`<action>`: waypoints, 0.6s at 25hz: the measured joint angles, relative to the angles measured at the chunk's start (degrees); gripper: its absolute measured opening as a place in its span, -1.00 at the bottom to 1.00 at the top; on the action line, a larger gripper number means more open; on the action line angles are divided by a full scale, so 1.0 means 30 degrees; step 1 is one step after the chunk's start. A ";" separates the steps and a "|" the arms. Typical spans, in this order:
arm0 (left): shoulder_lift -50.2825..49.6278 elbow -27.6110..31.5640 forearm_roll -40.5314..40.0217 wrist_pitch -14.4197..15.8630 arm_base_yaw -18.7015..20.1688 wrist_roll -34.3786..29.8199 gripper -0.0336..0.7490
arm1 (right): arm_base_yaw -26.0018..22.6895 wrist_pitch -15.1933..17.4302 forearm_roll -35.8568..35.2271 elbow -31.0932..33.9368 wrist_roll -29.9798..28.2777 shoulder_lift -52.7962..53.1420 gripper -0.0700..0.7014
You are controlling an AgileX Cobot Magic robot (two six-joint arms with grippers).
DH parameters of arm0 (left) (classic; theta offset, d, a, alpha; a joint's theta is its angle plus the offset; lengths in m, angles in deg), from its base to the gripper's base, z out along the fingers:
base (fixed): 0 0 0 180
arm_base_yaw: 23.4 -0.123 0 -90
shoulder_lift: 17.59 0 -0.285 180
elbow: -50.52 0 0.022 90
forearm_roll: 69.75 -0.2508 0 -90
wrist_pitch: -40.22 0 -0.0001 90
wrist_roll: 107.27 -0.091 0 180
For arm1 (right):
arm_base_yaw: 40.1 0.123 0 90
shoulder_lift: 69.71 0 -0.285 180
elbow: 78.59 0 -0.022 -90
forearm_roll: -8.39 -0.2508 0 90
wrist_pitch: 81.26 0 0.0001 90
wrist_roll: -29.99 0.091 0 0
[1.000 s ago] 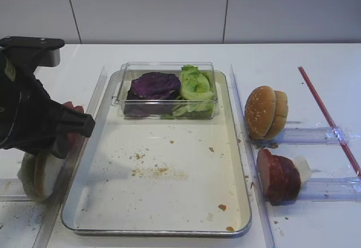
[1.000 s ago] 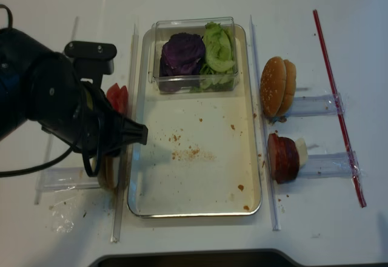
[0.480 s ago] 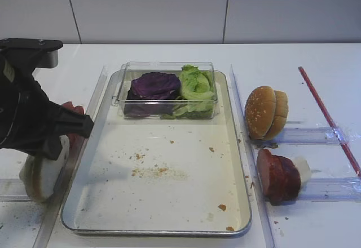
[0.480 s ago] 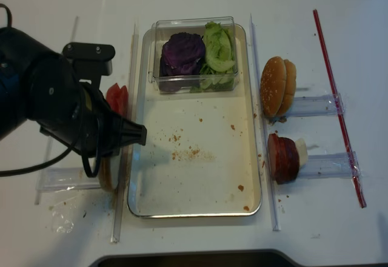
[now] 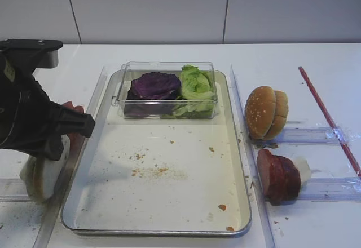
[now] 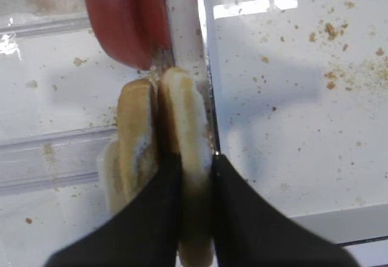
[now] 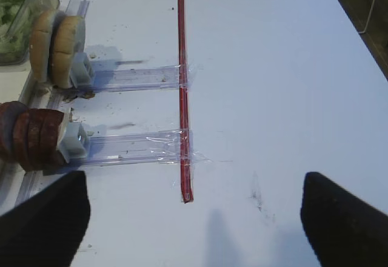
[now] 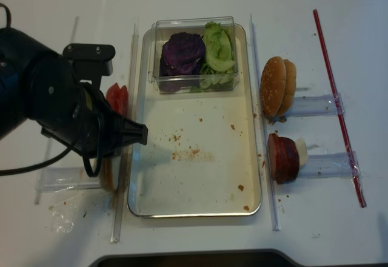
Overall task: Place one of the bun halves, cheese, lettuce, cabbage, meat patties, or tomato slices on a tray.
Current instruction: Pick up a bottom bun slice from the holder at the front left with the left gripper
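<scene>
The left gripper [image 6: 195, 185] is being seen clenched on one bun half [image 6: 185, 176], standing on edge just outside the tray's [image 6: 209, 121] left rim. The cream tray floor is lying directly to its right; the tomato slices [image 6: 124, 18] are sitting beyond.

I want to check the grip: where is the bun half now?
Left wrist view: the bun half stands on edge in the left gripper, beside the tray rim.

Bulky matte-black left arm [image 8: 48, 106], boxy camera mount, looping black cable, tapered black fingers [image 6: 154, 218].
</scene>
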 joint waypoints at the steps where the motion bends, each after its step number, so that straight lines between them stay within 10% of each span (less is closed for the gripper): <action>1: 0.0000 0.0000 0.0000 0.0000 0.0000 0.0000 -0.71 | 0.0000 0.0000 0.0000 0.0000 0.0000 0.0000 0.97; 15: 0.0721 0.0000 0.0011 0.0000 0.0000 0.0000 -0.71 | 0.0000 0.0000 0.0000 0.0000 0.0000 0.0000 0.97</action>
